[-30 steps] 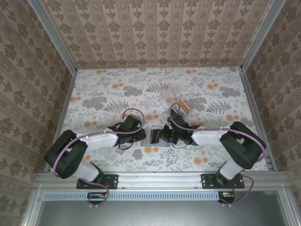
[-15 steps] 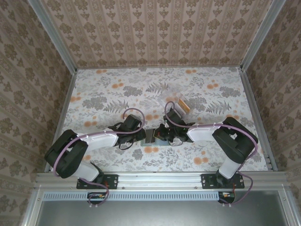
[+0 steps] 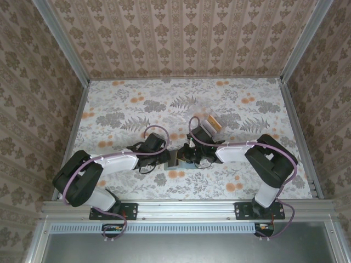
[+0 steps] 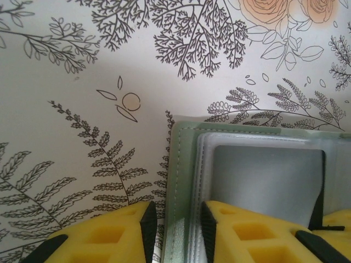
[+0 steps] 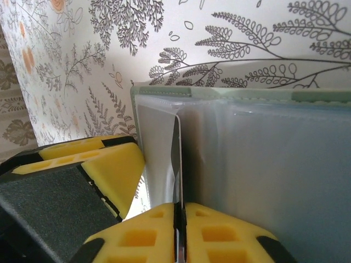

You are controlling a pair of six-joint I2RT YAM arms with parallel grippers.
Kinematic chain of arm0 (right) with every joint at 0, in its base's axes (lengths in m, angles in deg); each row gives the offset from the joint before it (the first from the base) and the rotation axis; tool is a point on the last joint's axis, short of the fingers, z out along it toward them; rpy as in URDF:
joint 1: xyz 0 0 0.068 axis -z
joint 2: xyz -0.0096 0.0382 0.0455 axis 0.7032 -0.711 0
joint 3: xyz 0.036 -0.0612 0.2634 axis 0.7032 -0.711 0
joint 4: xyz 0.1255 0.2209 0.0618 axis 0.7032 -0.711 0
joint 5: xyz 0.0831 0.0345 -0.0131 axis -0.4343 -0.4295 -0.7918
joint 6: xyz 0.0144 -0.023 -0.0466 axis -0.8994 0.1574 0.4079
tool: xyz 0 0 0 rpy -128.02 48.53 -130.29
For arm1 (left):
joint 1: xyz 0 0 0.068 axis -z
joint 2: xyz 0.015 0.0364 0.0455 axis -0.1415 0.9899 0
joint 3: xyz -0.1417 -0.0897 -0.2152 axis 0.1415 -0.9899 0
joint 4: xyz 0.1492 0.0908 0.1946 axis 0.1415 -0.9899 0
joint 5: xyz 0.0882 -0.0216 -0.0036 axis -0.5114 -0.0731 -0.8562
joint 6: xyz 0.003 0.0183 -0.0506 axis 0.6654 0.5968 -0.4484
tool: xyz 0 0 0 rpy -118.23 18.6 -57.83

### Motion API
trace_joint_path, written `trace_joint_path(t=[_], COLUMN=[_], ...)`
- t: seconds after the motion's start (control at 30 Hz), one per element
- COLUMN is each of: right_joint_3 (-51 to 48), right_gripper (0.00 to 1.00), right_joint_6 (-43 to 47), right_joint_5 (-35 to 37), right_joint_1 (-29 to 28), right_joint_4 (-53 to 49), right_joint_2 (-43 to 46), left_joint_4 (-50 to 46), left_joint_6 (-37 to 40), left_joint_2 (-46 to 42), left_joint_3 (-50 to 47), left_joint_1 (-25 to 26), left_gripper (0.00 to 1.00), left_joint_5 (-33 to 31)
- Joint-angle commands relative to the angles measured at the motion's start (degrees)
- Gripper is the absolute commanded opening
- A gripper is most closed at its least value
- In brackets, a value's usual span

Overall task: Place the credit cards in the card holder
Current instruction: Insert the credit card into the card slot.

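Alignment matters most: my right gripper [image 5: 180, 212] pinches a white card [image 5: 176, 159] edge-on at a slot of the holder [image 5: 219, 94], mid table [image 3: 109, 109]. My left gripper [image 4: 174, 219] straddles the cover's edge. I'd push straight in, no twisting.

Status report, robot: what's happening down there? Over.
Left hand straddles card holder's edge, part open. Right hand pinches white credit card, edge-on at a clear sleeve. Nothing seen blocking.
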Motion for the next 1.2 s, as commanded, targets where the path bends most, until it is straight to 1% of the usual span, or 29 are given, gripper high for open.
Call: trace_joint_path(t=[0.0,0.13,0.23,0.33,0.47,0.57,0.7,0.8,0.87,0.97,1.07,1.17], right_joint_3=[1.85,2.43,3.18,3.83,5.24,5.53,6.71,7.03,8.27,11.49,16.0,21.84], right_gripper=[0.21,0.32,0.33,0.3,0.23,0.18,0.15,0.16,0.17,0.21,0.27,0.33], right_joint_6=[2.64,4.44,5.18,5.01,4.87,4.45,4.39,5.55,8.14,14.73,22.59,30.78], right_joint_5=[0.24,3.31,4.18,3.65,3.32,1.96,-0.26,0.17,2.98,9.71,17.83,25.34], right_joint_1=[-0.56,-0.55,-0.55,-0.56,-0.55,-0.5,-0.63,-0.73,-0.63,0.53,3.92,8.7], right_joint_4=[-5.18,-10.16,-11.97,-11.78,-12.96,-11.56,-11.05,-11.77,-16.42,-27.16,-39.03,-50.34], right_joint_2=[1.42,4.35,4.65,3.25,0.81,-0.77,-2.43,-0.76,1.88,7.29,12.23,13.7], left_joint_4=[-0.2,-0.24,-0.11,-0.1,-0.14,-0.15,-0.11,-0.55,-1.17,-3.46,-5.91,-6.47], left_joint_6=[0.3,0.23,0.25,0.3,0.3,0.21,0.16,0.16,0.23,0.71,1.5,2.18], left_joint_2=[1.73,1.67,1.67,1.51,1.18,0.83,0.12,-0.93,-2.23,-4.87,-7.86,-9.88], left_joint_3=[0.72,0.63,0.54,0.63,0.5,0.46,0.2,0.19,0.26,0.91,1.59,2.31], left_joint_1=[0.76,0.71,0.71,0.79,0.72,0.75,0.74,0.73,0.78,0.79,0.79,0.7], left_gripper=[0.34,0.34,0.34,0.34,0.34,0.34,0.34,0.34,0.34,0.37,0.44,0.51], left_joint_5=[1.28,1.27,1.32,1.42,1.36,1.36,1.13,0.69,0.19,-1.22,-2.9,-3.65])
